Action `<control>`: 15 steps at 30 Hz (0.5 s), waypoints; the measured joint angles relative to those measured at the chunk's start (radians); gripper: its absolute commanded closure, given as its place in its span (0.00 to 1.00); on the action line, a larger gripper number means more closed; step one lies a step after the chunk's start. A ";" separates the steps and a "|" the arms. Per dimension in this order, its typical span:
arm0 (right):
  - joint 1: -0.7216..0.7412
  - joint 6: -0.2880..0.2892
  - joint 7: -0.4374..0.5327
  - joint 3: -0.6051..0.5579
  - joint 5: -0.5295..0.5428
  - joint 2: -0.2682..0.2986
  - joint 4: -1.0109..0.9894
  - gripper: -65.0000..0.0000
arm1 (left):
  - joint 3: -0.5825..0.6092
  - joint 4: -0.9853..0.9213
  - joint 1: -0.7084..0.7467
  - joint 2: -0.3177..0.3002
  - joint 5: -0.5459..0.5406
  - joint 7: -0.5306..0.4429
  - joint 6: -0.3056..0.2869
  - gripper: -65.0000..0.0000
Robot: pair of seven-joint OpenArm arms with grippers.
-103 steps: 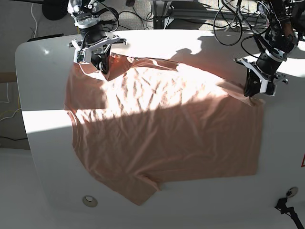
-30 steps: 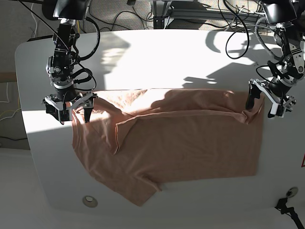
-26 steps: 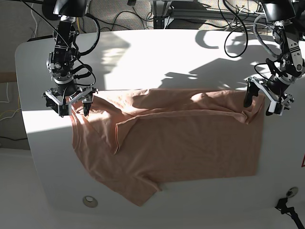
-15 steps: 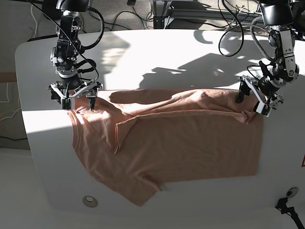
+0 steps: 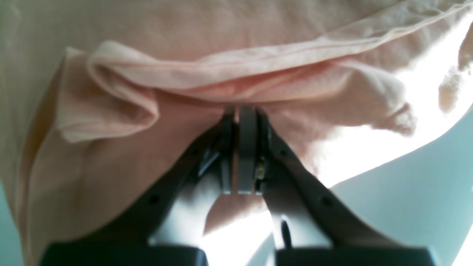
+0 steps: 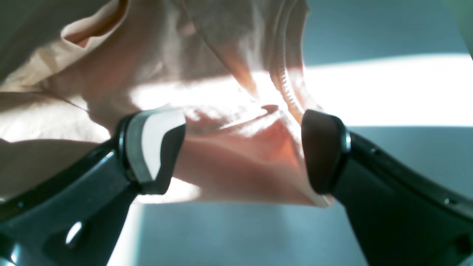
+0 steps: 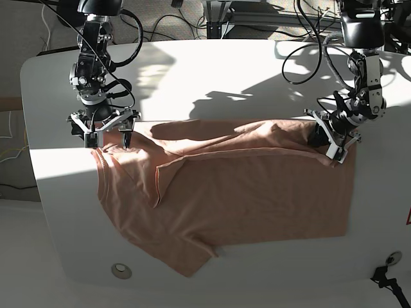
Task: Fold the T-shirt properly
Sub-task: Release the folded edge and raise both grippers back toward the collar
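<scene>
First fold laid over. Left hand [image 5: 245,122] together, no cloth between — right hand [image 6: 244,147] apart, straddling T-shirt [image 7: 244,192] collar. Next: regrasp for second fold.

Your left gripper [image 7: 326,142] is clamped tight, fingers pressed together; your right gripper [image 7: 104,136] hangs with its fingers spread wide.

No text, label, brand, number or sign can be read in any of the views. The T-shirt [image 7: 225,192] shows plain salmon cloth with no legible print. The white table [image 7: 212,70] carries no writing either.
</scene>
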 measured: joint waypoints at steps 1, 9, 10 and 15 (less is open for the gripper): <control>0.000 0.000 0.000 0.000 0.000 0.000 0.000 0.22 | 0.001 -0.011 -0.005 0.002 0.000 -0.004 0.000 1.00; 0.000 0.000 0.000 0.001 0.000 0.001 0.000 0.22 | 0.001 -0.187 -0.218 -0.009 0.003 -0.006 0.004 1.00; 0.000 0.000 0.000 0.000 0.000 0.000 0.000 0.22 | 0.000 -0.227 -0.248 -0.011 0.005 -0.024 0.004 1.00; 0.000 0.000 0.001 0.000 0.000 0.000 0.000 0.22 | 0.000 -0.359 -0.341 -0.007 0.094 -0.097 0.006 1.00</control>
